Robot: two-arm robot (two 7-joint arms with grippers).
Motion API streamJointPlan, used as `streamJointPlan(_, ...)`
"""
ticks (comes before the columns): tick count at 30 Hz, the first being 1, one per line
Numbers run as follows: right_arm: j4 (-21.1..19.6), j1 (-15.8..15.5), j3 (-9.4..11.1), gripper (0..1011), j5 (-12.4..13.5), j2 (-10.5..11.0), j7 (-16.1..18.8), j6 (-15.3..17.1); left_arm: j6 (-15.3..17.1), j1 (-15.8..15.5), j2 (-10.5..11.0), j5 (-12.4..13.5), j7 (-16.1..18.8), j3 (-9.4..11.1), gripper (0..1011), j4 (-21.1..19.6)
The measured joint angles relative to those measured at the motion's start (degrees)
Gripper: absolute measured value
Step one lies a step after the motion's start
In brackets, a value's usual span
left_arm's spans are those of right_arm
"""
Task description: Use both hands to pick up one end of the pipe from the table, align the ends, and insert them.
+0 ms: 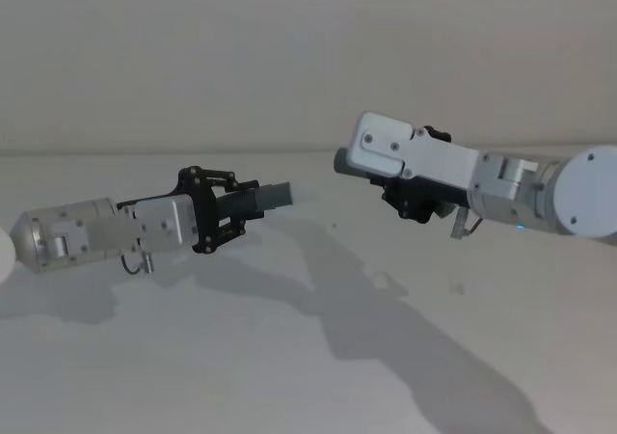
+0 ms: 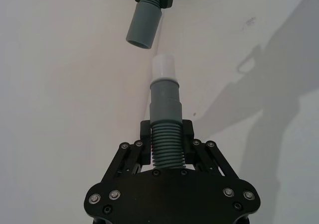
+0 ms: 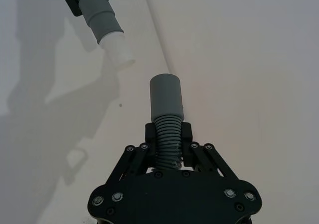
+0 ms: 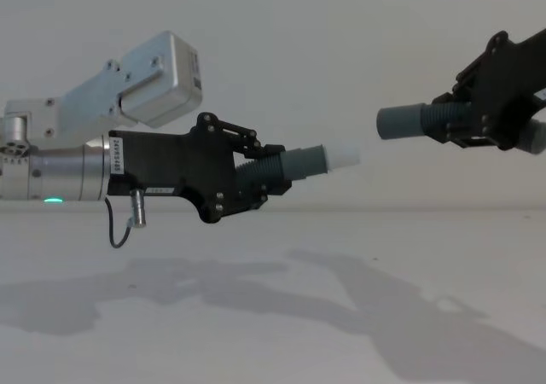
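Observation:
Both pipe pieces are held in the air above the white table (image 4: 256,333). My left gripper (image 4: 256,179) is shut on the ribbed part of one pipe piece (image 2: 165,109), whose white tip (image 4: 341,156) points toward the right arm. My right gripper (image 4: 465,119) is shut on the ribbed part of the other pipe piece (image 3: 167,97), whose open grey socket end (image 4: 401,122) faces the white tip. A short gap separates the two ends, and the socket sits slightly higher and off line. In the head view the left gripper (image 1: 227,212) and right gripper (image 1: 400,198) face each other.
The pale grey wall (image 1: 289,48) rises behind the table's far edge. Arm shadows fall across the table (image 1: 289,357) below the grippers.

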Motion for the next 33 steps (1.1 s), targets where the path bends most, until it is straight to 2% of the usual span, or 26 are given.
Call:
streamJointPlan(24, -0.13, -0.24, 0.46, 253, 0.24, 0.07, -0.05, 0.23, 0.01, 0.00, -0.01, 0.00, 0.00, 0.00, 320, 0.00)
streamJointPlan(27, -0.06, -0.21, 0.46, 255, 0.18, 0.16, -0.05, -0.16, 0.01, 0.00, 0.00, 0.00, 0.00, 0.00, 320, 0.00)
streamJointPlan(33, 0.27, -0.02, 0.35, 253, -0.26, 0.96, -0.03, -3.22, 0.01, 0.00, 0.00, 0.00, 0.00, 0.00, 320, 0.00)
